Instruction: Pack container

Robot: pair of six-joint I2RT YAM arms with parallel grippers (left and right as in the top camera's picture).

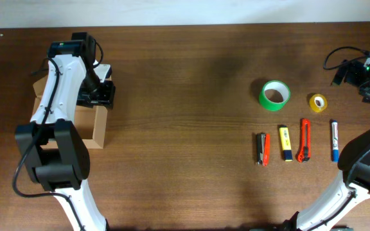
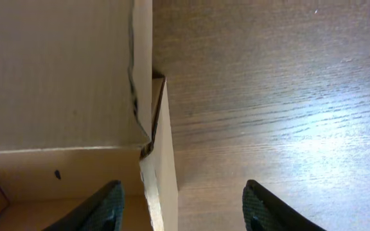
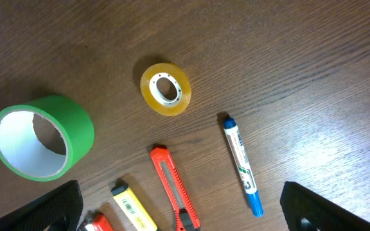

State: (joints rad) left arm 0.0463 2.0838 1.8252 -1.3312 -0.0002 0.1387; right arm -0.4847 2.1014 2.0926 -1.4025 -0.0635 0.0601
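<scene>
Two arms: left gripper (image 2: 182, 187) is down at the box, right gripper (image 3: 180, 187) hovers over the loose bits.
Container (image 1: 99, 128): left-middle of the overhead frame, looks open, mostly hidden under the left arm.
Left jaws: apart, straddling one side wall, one finger inside and one outside, no pinch that I can see.
Right jaws: spread wide, holding nothing.
Handling guess: thin cardboard, probably light, so it'll slide or tip if nudged. Walls flex and crush easily.
Where to grab: pinch a wall near a corner, gently.
To pack: green tape roll (image 1: 275, 95), yellow tape (image 1: 318, 101) and pens, right side, well apart from the box.
</scene>
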